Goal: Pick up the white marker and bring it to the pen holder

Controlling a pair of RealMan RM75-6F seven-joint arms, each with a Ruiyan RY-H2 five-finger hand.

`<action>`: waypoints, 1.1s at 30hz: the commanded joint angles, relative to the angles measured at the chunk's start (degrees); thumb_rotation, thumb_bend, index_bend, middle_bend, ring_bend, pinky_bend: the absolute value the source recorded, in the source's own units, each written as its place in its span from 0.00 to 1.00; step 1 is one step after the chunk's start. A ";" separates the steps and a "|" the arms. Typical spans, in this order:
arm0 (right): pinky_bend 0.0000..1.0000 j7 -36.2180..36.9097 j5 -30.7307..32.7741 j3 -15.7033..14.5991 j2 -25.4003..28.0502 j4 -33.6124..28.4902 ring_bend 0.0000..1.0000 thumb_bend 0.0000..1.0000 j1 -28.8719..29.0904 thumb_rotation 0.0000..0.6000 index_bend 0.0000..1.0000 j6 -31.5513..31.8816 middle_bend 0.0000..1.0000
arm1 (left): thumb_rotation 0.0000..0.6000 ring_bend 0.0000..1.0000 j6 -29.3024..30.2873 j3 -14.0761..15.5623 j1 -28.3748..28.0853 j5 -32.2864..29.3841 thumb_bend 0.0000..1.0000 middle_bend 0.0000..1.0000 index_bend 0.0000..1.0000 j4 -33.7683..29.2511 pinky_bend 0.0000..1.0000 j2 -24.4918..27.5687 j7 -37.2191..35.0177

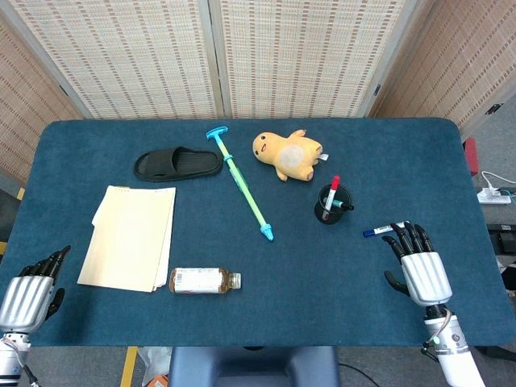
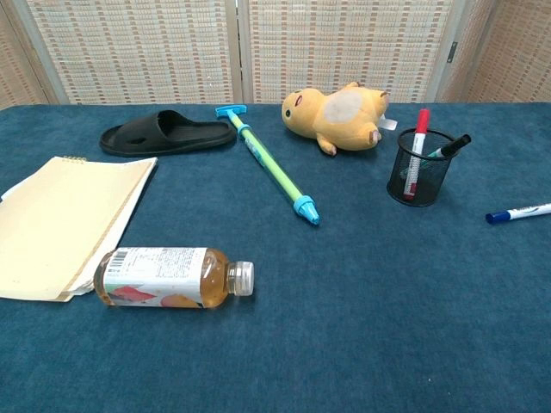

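The white marker [image 1: 382, 230] with a blue cap lies flat on the blue table, right of the black mesh pen holder [image 1: 332, 205]; the chest view shows the marker [image 2: 519, 212] at the right edge and the holder [image 2: 418, 168] with a red-capped pen and a dark pen in it. My right hand [image 1: 417, 264] hovers open, its fingertips [image 1: 401, 235] just beside the marker's white end, holding nothing. At the table's front left corner my left hand [image 1: 32, 290] is open and empty. Neither hand appears in the chest view.
A yellow plush toy [image 1: 289, 155] lies behind the holder. A green and blue rod [image 1: 240, 184] runs diagonally across the middle. A black slipper [image 1: 177, 164], a yellow notepad [image 1: 129, 236] and a lying tea bottle [image 1: 203, 280] occupy the left half.
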 commanded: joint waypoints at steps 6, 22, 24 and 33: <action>0.19 2.95 2.31 2.04 1.10 0.32 0.07 0.19 0.41 1.00 0.31 -0.54 0.19 | 1.00 0.25 0.53 -0.02 0.28 0.03 0.38 0.17 0.06 -0.13 0.37 0.01 -0.10; 0.29 11.91 8.60 6.00 -6.57 30.22 0.17 0.19 8.73 1.00 0.34 -14.14 0.23 | 1.00 0.25 -0.55 -0.37 -0.02 -1.74 0.38 0.17 0.06 -0.14 0.37 -0.24 1.15; 0.29 14.86 8.31 5.71 -8.25 35.27 0.17 0.19 10.15 1.00 0.35 -16.69 0.24 | 1.00 0.25 -0.68 -0.40 -0.09 -1.92 0.38 0.17 0.06 -0.24 0.37 -0.31 1.54; 0.29 23.24 7.24 3.95 -15.75 52.94 0.17 0.19 14.77 1.00 0.38 -25.85 0.27 | 1.00 0.25 -1.19 -0.55 -0.31 -2.71 0.38 0.17 0.06 -0.27 0.37 -0.54 2.29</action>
